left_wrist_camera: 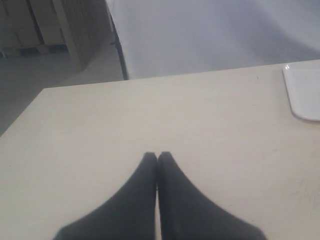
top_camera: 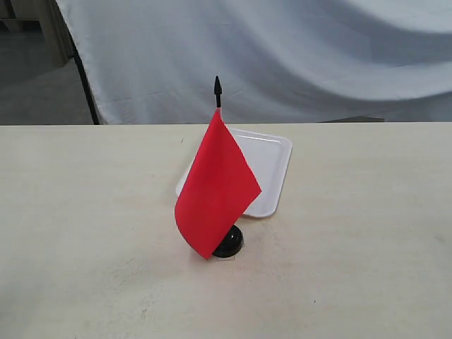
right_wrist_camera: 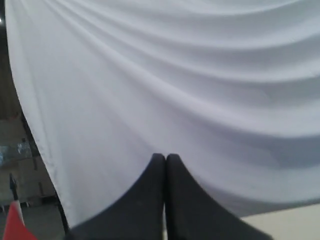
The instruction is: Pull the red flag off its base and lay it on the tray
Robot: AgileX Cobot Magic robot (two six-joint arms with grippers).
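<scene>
Pale tabletop (top_camera: pixel 85 212) lies under my left gripper (left_wrist_camera: pixel 157 156), whose fingers are pressed together on nothing. My right gripper (right_wrist_camera: pixel 165 157) is likewise closed and empty, and it faces the white drape (right_wrist_camera: pixel 200 75). Well apart from both, the red flag (top_camera: pixel 215 187) stands upright in the base (top_camera: pixel 229 244), with the tray (top_camera: pixel 272 166) lying flat just beyond it.

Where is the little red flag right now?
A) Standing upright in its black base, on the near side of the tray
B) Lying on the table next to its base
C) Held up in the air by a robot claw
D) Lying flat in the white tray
A: the flag stands upright with its pole in the base, nearer the camera than the tray, and nothing is gripping it.
</scene>
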